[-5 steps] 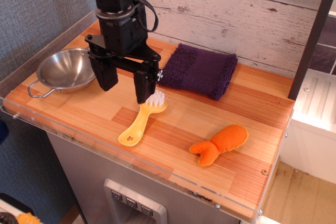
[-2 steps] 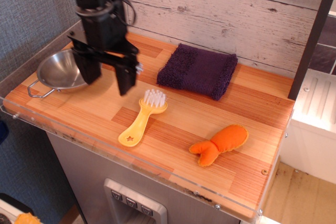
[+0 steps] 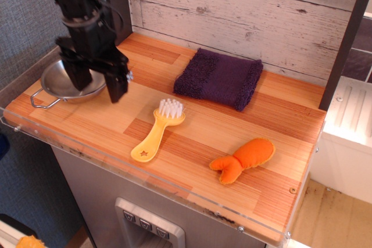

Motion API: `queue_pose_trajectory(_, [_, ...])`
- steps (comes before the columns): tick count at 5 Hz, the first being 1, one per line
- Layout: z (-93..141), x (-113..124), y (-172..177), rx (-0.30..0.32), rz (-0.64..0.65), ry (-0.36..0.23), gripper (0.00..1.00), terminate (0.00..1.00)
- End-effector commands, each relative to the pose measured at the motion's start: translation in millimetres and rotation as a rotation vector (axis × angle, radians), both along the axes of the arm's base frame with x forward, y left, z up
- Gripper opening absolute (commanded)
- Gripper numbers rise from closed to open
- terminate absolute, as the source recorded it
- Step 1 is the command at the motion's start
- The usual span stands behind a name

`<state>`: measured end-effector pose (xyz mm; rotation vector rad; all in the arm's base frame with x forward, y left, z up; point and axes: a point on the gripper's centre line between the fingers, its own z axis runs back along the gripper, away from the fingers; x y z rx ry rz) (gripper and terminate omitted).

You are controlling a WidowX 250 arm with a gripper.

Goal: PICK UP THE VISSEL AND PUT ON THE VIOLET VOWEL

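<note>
Two black fingers spread wide on the black robot gripper (image 3: 97, 83), poised over the small shiny stainless-steel bowl with wire loop handles (image 3: 61, 83) at the wooden counter's (image 3: 192, 143) left end (holding nothing), well apart from the folded dark purple terry-cloth towel (image 3: 220, 78) near the plank wall.
</note>
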<state>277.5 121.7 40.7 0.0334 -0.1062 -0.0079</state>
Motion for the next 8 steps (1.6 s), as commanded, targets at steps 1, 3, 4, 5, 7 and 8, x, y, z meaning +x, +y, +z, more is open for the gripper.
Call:
queue_pose_trajectory(1, [-13, 20, 10, 0.061, -0.031, -0.051, 1.00, 0.00])
queue_pose_trajectory(3, [-17, 20, 14, 0.036, -0.018, -0.040, 0.00, 0.00])
queue_pose_trajectory(4, [-14, 19, 15, 0.035, -0.019, -0.039, 0.00, 0.00])
queue_pose_trajectory(5, [-7, 16, 17, 0.036, -0.011, -0.052, 0.00, 0.00])
queue_pose_trajectory(7, [33, 4, 3, 0.010, 0.116, -0.126, 0.00, 0.00])
queue_pose_trajectory(8, [62, 15, -25, -0.031, 0.107, -0.158, 0.00, 0.00])
